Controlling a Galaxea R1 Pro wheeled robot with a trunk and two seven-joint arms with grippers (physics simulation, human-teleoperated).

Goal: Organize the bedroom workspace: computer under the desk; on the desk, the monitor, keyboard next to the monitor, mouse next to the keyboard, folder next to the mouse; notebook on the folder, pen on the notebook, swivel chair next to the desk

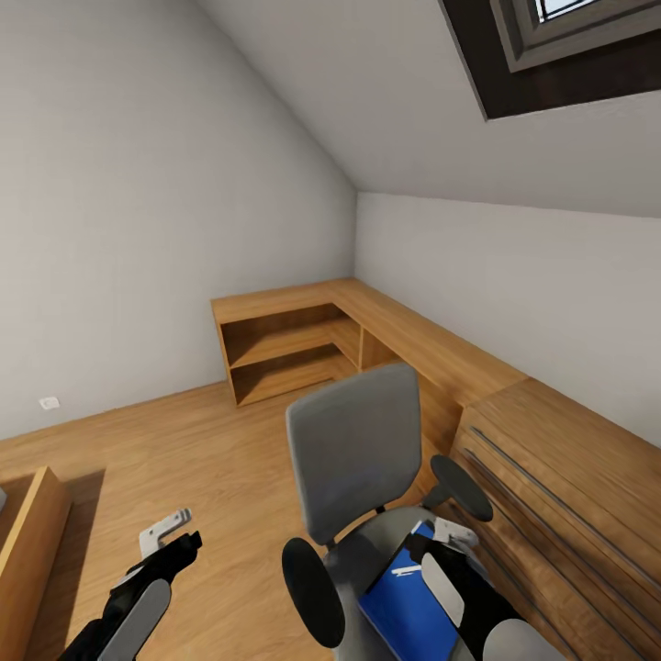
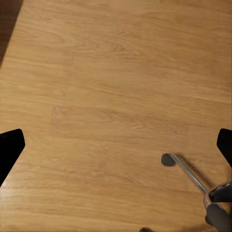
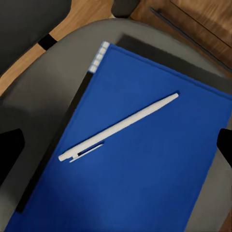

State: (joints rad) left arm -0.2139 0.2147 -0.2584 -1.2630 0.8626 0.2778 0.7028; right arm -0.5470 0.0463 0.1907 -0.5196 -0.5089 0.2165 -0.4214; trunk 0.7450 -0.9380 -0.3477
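The swivel chair (image 1: 353, 459), with its grey back and black armrests, stands in front of me, back turned toward the room's corner. On its seat (image 3: 53, 87) lies the blue folder (image 3: 145, 164), also seen at the folder (image 1: 404, 610), with a white pen (image 3: 118, 127) lying diagonally on top. A thin black edge shows under the folder's side. My right gripper (image 1: 448, 543) hovers open just above the folder, touching nothing. My left gripper (image 1: 170, 537) is open over bare wooden floor beside the chair's chrome leg (image 2: 191, 174). The desk, monitor, keyboard, mouse, computer and notebook are out of view.
Light wooden low shelving (image 1: 294, 340) runs along both walls into the corner. A wooden drawer unit (image 1: 560, 477) stands close to the chair's right side. Another wooden piece (image 1: 32, 542) sits at the left edge. Open floor (image 1: 184, 450) lies to the chair's left.
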